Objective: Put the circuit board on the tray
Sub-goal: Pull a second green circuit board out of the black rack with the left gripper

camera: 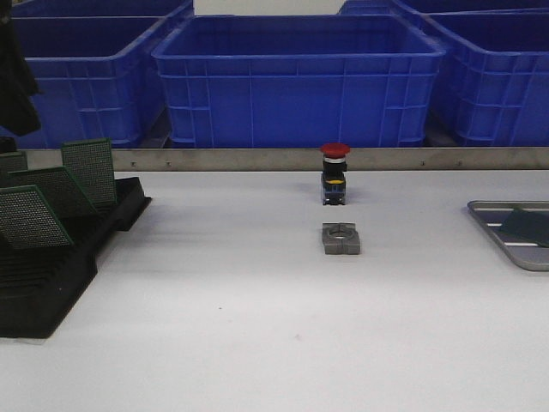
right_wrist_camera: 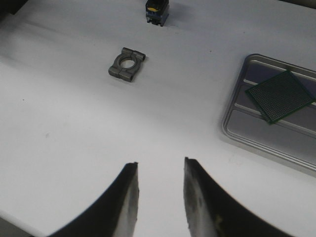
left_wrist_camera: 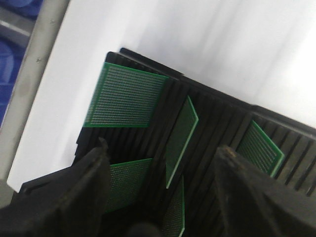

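Observation:
Several green circuit boards stand slanted in the slots of a black rack, seen at the table's left in the front view. My left gripper hovers open just above the rack, its fingers straddling one board without touching it. At the right edge lies the silvery tray, with one circuit board flat on its floor. The right wrist view shows that tray and its board. My right gripper stands open over bare table, apart from the tray.
A red-capped push-button switch stands mid-table, with a grey metal clamp lying just in front of it. Big blue plastic bins line the back behind a metal rail. White table surface lies between rack and tray.

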{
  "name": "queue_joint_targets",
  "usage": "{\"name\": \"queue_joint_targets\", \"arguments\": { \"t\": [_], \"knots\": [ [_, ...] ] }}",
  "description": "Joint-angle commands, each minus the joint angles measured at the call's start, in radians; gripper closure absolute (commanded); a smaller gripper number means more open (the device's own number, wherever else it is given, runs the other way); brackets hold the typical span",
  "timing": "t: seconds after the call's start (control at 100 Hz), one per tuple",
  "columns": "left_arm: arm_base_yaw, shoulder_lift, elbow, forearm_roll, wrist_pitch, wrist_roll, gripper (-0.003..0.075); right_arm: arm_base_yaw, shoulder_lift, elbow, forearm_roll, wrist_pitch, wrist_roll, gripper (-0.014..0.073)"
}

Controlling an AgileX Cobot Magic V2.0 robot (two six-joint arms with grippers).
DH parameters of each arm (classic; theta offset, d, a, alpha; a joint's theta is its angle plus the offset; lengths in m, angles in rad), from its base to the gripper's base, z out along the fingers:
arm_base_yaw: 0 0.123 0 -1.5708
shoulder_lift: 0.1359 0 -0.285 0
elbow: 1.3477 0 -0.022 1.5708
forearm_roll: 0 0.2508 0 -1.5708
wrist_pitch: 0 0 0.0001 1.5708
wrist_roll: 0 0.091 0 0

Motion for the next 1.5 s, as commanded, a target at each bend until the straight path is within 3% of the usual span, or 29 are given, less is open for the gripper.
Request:
{"name": "queue_joint_targets", "arguments": {
  "t": [0.0, 0.19, 0.61, 0.72, 0.98, 1.33, 1.49],
  "knots": [
    [0.001, -0.007, -0.036, -0.019, -0.001, 0.083, 0.0303, -0.001, -0.009, -0.025, 0.028, -0.037, -0.011, 0.0336],
    [0.001, 0.041, -0.036, -0.020, -0.010, 0.149, 0.0303, -0.001, -0.009, -0.025, 0.028, -0.037, -0.011, 0.0336],
    [0.001, 0.140, -0.038, -0.025, -0.080, 0.149, 0.0304, -0.001, -0.009, -0.025, 0.020, -0.037, -0.011, 0.0336],
    [0.001, 0.154, -0.039, -0.024, -0.084, 0.149, 0.0378, -0.001, -0.009, -0.025, 0.018, -0.037, -0.011, 0.0336],
    [0.001, 0.152, -0.039, -0.022, -0.093, 0.149, 0.0740, -0.001, -0.009, -0.025, 0.018, -0.032, -0.011, 0.0336],
    [0.001, 0.055, -0.041, -0.015, -0.063, 0.149, 0.0741, -0.001, -0.009, -0.025, 0.018, -0.030, -0.011, 0.0336],
    [0.001, -0.032, -0.041, -0.134, -0.041, 0.149, 0.0741, -0.001, -0.009, -0.025, 0.018, -0.027, -0.011, 0.0336]
  ]
}}
